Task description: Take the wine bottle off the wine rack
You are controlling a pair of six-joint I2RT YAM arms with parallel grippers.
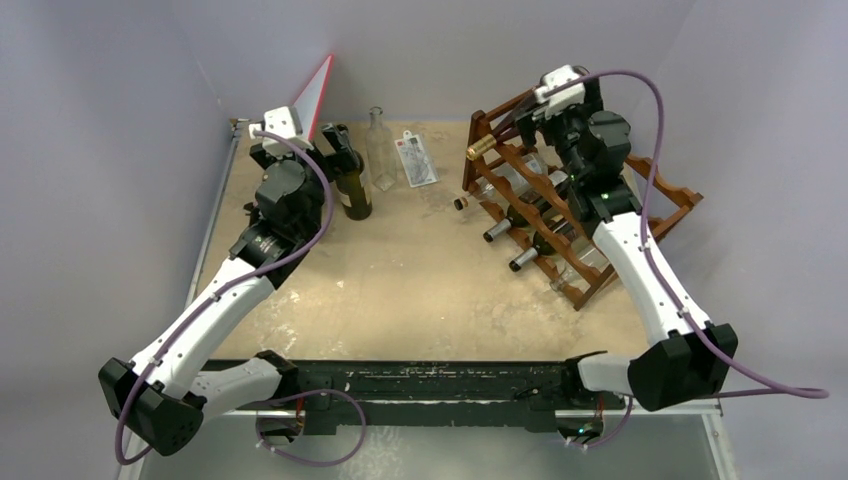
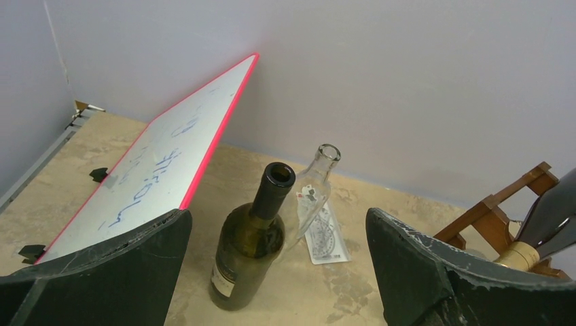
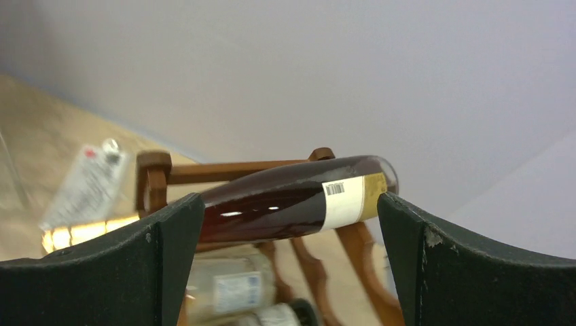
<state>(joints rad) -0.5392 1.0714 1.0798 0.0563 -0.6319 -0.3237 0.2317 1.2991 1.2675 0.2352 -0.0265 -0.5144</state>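
Observation:
The dark reddish-brown wine rack stands at the table's right back. A dark wine bottle with a gold foil neck lies on its top tier, neck pointing left. In the right wrist view this bottle, with a white and gold label, lies crosswise over the rack's top rail. My right gripper is open just above its body, the fingertips still short of it, not closed on it. My left gripper is open and empty above an upright dark green bottle.
Several more bottles lie in the rack's lower tiers. An upright clear bottle, a flat card and the dark green bottle stand at the back middle. A red-edged whiteboard leans in the back left corner.

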